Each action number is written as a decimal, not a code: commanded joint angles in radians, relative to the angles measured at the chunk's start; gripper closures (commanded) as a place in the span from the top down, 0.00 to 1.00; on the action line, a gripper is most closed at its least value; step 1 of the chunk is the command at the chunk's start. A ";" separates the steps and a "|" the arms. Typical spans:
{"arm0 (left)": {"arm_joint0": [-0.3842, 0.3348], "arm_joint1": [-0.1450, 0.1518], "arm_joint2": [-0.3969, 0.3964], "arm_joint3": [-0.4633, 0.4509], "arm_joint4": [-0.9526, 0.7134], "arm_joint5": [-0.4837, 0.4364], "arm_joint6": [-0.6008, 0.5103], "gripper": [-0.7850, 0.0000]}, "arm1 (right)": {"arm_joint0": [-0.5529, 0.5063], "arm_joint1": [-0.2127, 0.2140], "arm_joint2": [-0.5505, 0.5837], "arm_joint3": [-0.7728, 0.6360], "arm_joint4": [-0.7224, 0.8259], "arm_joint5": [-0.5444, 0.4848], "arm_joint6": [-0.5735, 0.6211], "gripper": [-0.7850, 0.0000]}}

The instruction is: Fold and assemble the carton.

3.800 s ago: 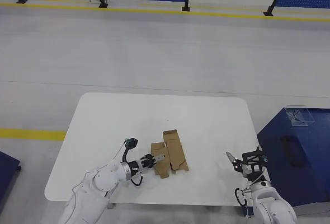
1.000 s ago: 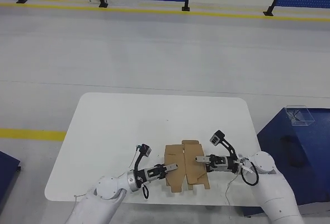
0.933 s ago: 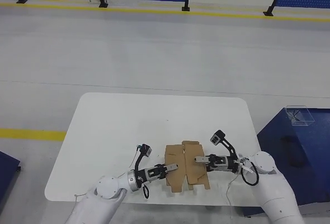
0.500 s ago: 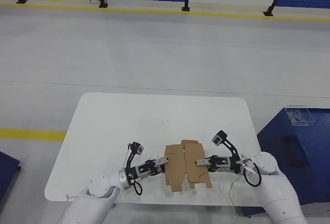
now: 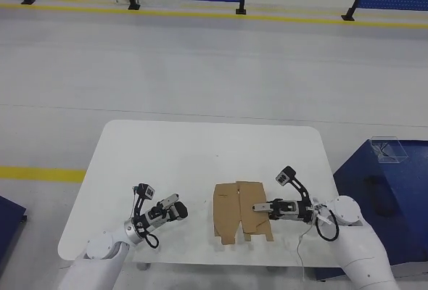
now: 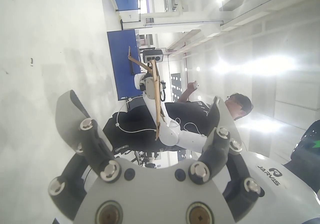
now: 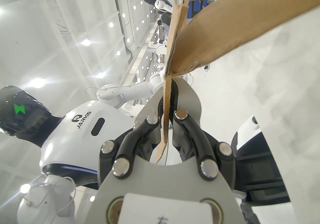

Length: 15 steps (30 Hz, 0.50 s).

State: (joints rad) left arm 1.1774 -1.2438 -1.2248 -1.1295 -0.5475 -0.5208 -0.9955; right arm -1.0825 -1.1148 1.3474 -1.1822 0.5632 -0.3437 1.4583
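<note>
A flat brown carton (image 5: 237,209) is held up above the white table (image 5: 163,148) near its front edge. My right gripper (image 5: 260,208) is shut on the carton's right panel; its wrist view shows the cardboard edge (image 7: 166,99) pinched between the fingers (image 7: 186,99) and a flap (image 7: 240,19) bending away. My left gripper (image 5: 175,199) stands open with nothing between its fingers (image 6: 72,114), well to the left of the carton. In the left wrist view the carton (image 6: 155,89) shows edge-on in the distance, held by the other arm.
A dark blue cabinet (image 5: 395,203) stands just off the table's right side, with a small clear container (image 5: 388,148) on top. Bare tabletop stretches behind and to the left of the carton.
My left gripper has let go of the carton's left side and pulled back to the left, now open. The right gripper has now shut on the carton, which has flattened and shifted slightly.
</note>
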 commanded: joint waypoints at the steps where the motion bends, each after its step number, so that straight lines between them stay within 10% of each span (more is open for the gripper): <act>1: 0.000 0.000 0.000 0.000 0.000 0.000 0.000 1.00 | -0.021 0.004 0.029 -0.081 0.020 -0.038 -0.041 0.00; 15: 0.000 0.000 0.000 0.000 0.000 0.000 0.000 1.00 | -0.169 0.014 0.152 -0.642 -0.030 -0.234 -0.318 0.00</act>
State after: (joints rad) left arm 1.1774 -1.2438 -1.2249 -1.1295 -0.5475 -0.5209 -0.9956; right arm -1.2466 -1.1009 1.4975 -1.8044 0.5397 -0.5751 1.1495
